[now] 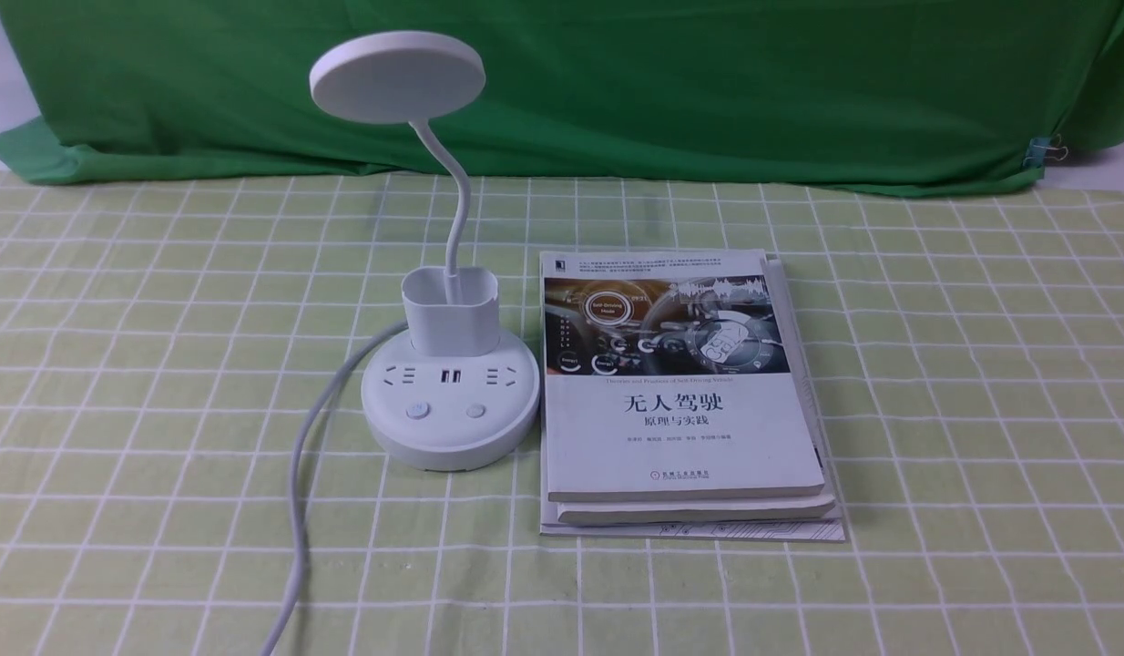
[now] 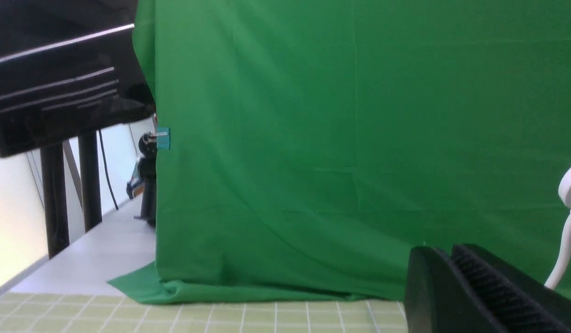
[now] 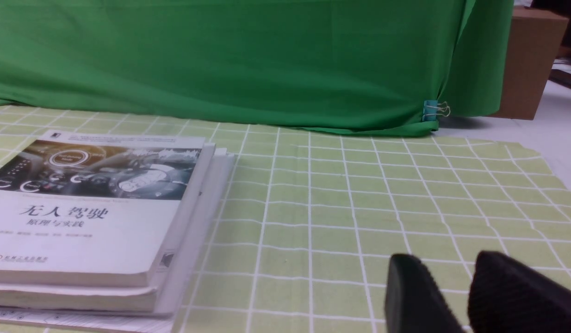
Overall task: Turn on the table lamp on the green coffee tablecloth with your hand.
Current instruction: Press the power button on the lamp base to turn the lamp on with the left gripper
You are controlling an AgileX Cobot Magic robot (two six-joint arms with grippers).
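The white table lamp (image 1: 450,401) stands on the green coffee tablecloth (image 1: 161,364), left of centre. Its disc head (image 1: 397,76) shows no glow. Two buttons (image 1: 418,411) sit on the front of the round base, and the white cord (image 1: 298,510) runs off toward the near edge. Neither gripper shows in the front view. My left gripper (image 2: 445,252) has its jaws together and empty, high over the cloth, with the lamp's gooseneck (image 2: 564,252) beyond it. My right gripper (image 3: 447,266) has a narrow gap between its fingers and is empty, over bare cloth beside the books.
A stack of books (image 1: 680,392) lies just right of the lamp base and shows in the right wrist view (image 3: 96,208). The dark green backdrop cloth (image 1: 708,91) hangs along the far edge. A brown box (image 3: 528,60) stands beyond the far right corner.
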